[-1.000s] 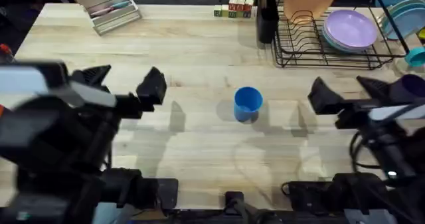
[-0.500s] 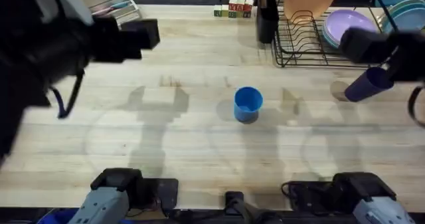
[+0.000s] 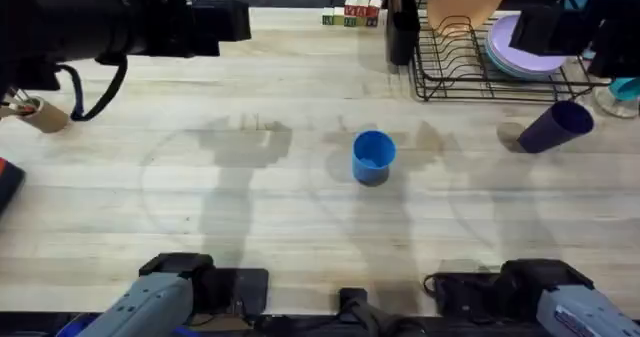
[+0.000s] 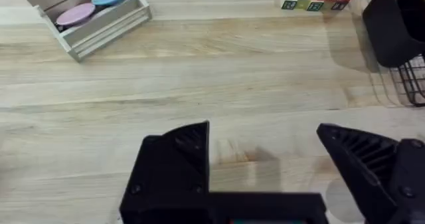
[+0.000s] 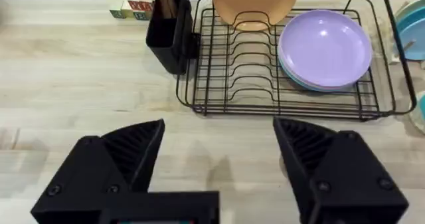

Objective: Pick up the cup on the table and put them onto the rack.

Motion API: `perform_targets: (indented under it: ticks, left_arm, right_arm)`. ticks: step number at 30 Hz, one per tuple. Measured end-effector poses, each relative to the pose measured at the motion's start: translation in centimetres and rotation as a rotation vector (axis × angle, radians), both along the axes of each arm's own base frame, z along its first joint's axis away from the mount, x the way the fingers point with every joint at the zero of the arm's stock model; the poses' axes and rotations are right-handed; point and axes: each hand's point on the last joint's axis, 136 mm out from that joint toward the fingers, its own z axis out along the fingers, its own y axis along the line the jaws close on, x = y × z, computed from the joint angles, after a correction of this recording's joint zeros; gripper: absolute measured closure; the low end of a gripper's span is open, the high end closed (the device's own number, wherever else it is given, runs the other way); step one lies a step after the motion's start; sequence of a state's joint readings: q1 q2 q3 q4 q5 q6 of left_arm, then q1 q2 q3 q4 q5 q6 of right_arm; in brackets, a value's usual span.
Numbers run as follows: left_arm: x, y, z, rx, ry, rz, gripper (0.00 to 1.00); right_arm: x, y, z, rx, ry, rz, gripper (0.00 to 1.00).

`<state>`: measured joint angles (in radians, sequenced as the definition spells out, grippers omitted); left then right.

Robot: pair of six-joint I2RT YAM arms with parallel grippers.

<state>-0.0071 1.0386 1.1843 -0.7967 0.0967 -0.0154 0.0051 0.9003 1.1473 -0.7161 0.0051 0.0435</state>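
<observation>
On the bench (image 3: 300, 217), the blue cup (image 3: 374, 157) is standing upright near the middle, nothing touching it. Right of the blue cup and well apart, the purple cup (image 3: 555, 127) is standing upright, just in front of the rack (image 3: 440, 72). Both claws are hanging released, fingers spread wide: the left claw (image 4: 265, 164) well left of the blue cup, the right claw (image 5: 219, 157) facing the rack, which is holding a purple plate (image 5: 324, 48) and an orange plate (image 5: 255, 1).
</observation>
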Motion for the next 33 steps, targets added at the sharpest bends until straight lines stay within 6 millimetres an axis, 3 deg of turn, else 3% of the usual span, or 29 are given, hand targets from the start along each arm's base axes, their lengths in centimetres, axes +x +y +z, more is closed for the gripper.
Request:
perform_targets:
  ticks: [15, 16, 17, 21, 27, 33]
  left_arm:
    - [0.0, -0.2, 0.0, -0.008, 0.000, -0.010, 0.008]
    - [0.0, -0.2, 0.0, -0.008, 0.000, -0.009, 0.007]
    - [0.0, -0.2, 0.0, -0.008, 0.002, -0.010, 0.008]
    - [0.0, -0.2, 0.0, -0.008, 0.001, -0.010, 0.007]
    - [0.0, -0.2, 0.0, -0.008, 0.001, -0.010, 0.007]
    - [0.0, -0.2, 0.0, -0.008, 0.001, -0.010, 0.007]
  right_arm:
    - [-1.6, -0.2, -1.1, 0.003, 0.062, -0.008, 0.009]
    - [-1.5, -1.2, -1.4, 0.013, 0.081, -0.048, 0.009]
    - [-1.2, -4.0, -2.2, 0.056, 0.161, -0.177, 0.009]
    - [-1.1, -6.5, -3.3, 0.090, 0.246, -0.278, 0.009]
    - [-1.0, -8.4, -5.4, 0.120, 0.364, -0.349, 0.009]
    - [-0.6, -8.8, -6.6, 0.128, 0.414, -0.360, 0.009]
